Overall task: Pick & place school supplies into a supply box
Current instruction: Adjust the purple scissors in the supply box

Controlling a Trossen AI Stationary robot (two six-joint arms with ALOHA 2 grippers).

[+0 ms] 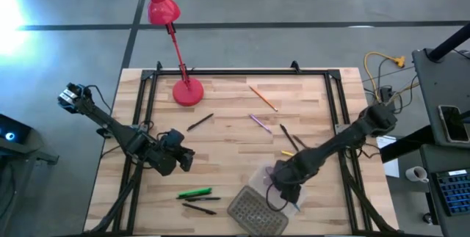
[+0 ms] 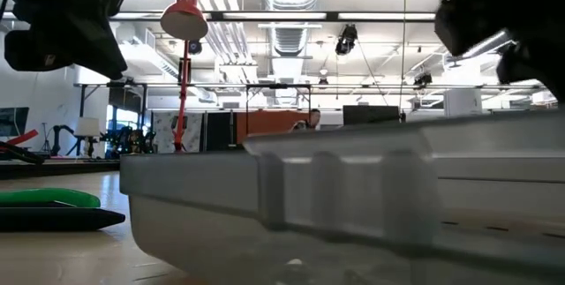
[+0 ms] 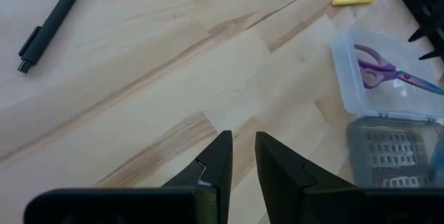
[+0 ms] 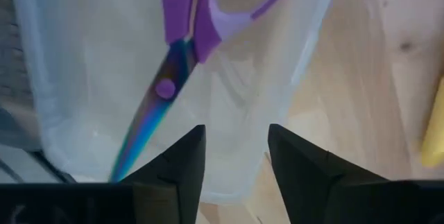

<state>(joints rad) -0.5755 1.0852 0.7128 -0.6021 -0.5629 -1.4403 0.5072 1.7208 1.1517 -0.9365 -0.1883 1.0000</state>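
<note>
Now scissors [image 4: 187,37] inside supply box [image 4: 83,78]; no writing legible.

Left gripper [image 3: 239,158], two dark pointed fingers with narrow gap between, nothing held, above bare light wooden tabletop [image 3: 159,64]. Black pen with clip [image 3: 52,19] lies well apart on wood. Clear translucent plastic box [image 3: 347,71] holds purple-handled scissors [image 3: 388,71] with iridescent blades. Grey gridded lid [image 3: 392,151] adjoins box. Short yellow stick [image 3: 354,0] lies near box.
</note>
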